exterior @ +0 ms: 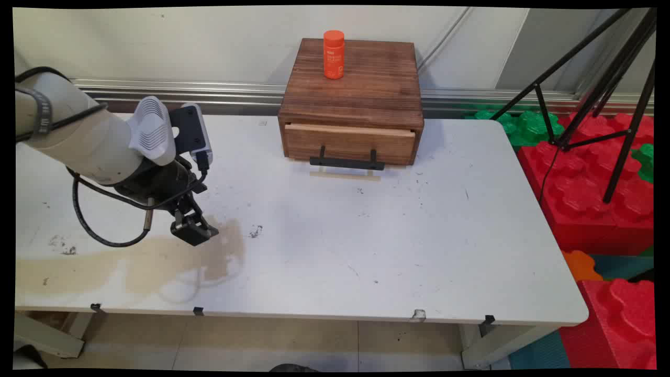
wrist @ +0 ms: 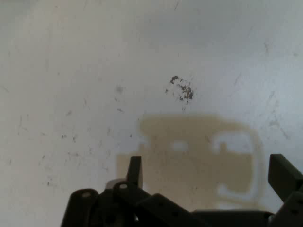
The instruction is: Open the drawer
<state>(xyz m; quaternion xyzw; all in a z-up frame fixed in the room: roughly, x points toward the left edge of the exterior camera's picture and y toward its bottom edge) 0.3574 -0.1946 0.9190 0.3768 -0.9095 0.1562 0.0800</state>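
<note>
My black gripper [exterior: 194,232] hovers low over the left part of the white table [exterior: 366,251], above its own brownish shadow [exterior: 157,262]. In the hand view the gripper [wrist: 208,174] is open, its two fingers [wrist: 135,171] standing far apart with only bare table and their own shadow between them. A small dark scuff mark [wrist: 181,88] lies just ahead of it. At the table's far middle stands a wooden drawer box [exterior: 352,104] with a black handle [exterior: 347,161], its drawer shut. An orange bottle [exterior: 333,54] stands upright on top of the box.
A black tripod [exterior: 602,89] stands off the table's right side among red foam blocks [exterior: 591,199] and green ones [exterior: 528,125]. A wall with a metal rail [exterior: 209,91] runs behind the table.
</note>
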